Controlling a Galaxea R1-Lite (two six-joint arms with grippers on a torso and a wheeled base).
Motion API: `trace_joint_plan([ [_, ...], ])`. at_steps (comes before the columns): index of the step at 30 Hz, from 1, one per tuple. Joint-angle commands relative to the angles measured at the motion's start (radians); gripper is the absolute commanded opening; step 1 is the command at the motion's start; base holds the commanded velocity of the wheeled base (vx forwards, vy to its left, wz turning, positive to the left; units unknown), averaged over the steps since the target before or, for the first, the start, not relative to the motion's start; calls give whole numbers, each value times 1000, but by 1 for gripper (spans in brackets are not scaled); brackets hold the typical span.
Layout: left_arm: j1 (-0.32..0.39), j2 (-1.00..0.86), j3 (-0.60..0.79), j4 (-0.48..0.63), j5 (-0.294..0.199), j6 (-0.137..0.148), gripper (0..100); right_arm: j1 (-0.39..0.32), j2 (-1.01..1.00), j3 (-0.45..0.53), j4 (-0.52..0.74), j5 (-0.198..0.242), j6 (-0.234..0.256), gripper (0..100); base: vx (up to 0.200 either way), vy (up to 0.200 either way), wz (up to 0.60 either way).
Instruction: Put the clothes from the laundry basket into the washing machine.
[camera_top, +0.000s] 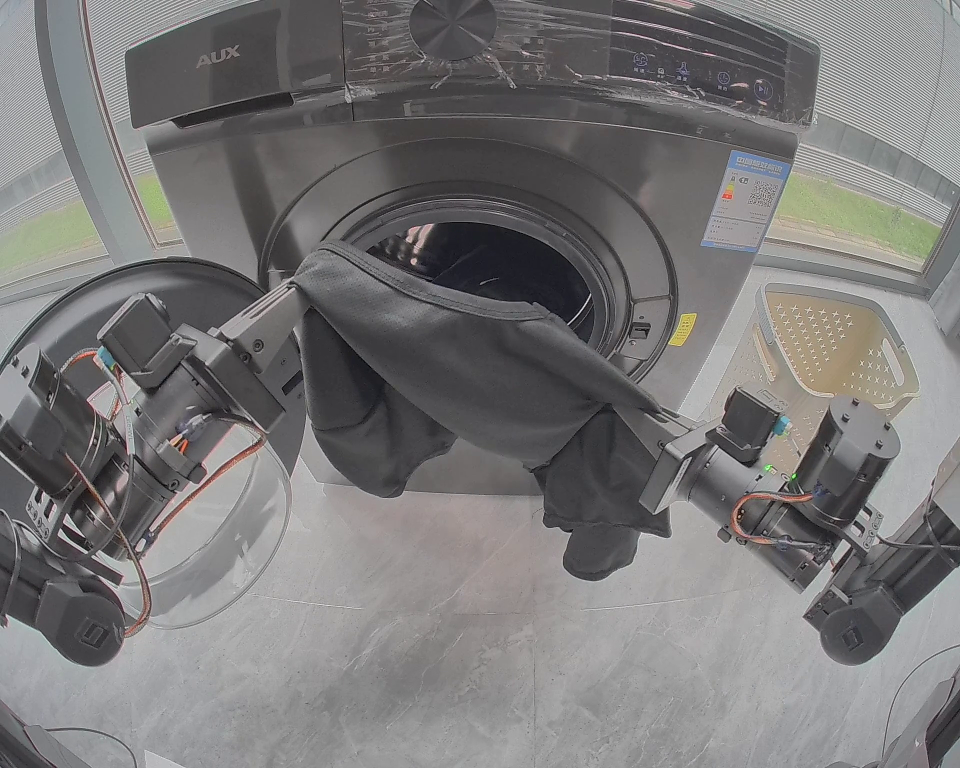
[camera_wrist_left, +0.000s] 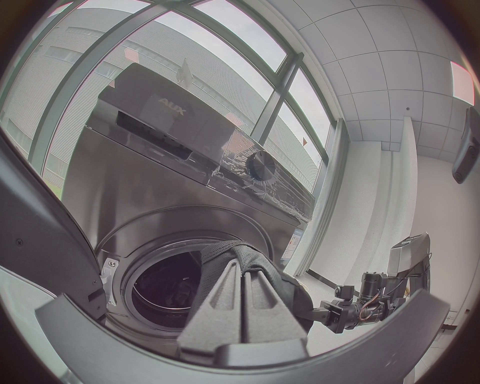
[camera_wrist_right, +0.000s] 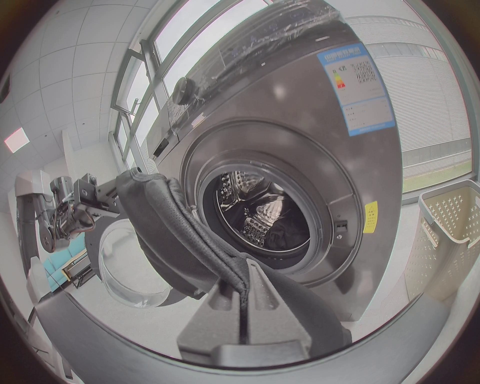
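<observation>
The left jaws are clenching the garment (camera_top: 470, 350) at its 10 o'clock corner, the right jaws at 4 o'clock, before the washer (camera_top: 230, 190).

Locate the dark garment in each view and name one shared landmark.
Head view: garment stretched between left gripper and right gripper, before the drum opening.
Left wrist view: garment bunched over the left gripper.
Right wrist view: garment running off the right gripper.
Shared landmark: the control knob.
</observation>
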Motion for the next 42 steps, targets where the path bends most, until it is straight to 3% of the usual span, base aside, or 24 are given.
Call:
trace_joint_plan([
  [1,-6,0,15,-2,0,3,0,51,-68,17,-4,-61,36,0,0,0,0],
  [6,-6,-6,20,-2,0,0,0,106,-85,60,-2,-62,41,0,0,0,0],
  [11,-7,-4,8,-2,0,0,0,110,-39,66,-9,-61,41,0,0,0,0],
  [12,-7,-4,6,-2,0,0,0,110,-27,60,-9,-61,41,100,0,0,0],
  [18,-7,-14,-12,-2,-2,0,0,95,66,40,-6,-62,38,100,0,0,0],
  [31,-7,-23,-14,-2,-6,1,0,149,211,7,-7,-45,32,100,0,0,0],
  [33,-6,-23,-14,-2,-5,1,0,137,255,-34,-9,4,29,100,0,0,0],
  [36,-6,-23,-12,-2,-3,0,0,124,294,-75,-18,39,16,100,0,0,0],
  [42,-6,-23,-12,-2,-5,0,0,83,370,-146,-30,70,7,100,0,0,0],
])
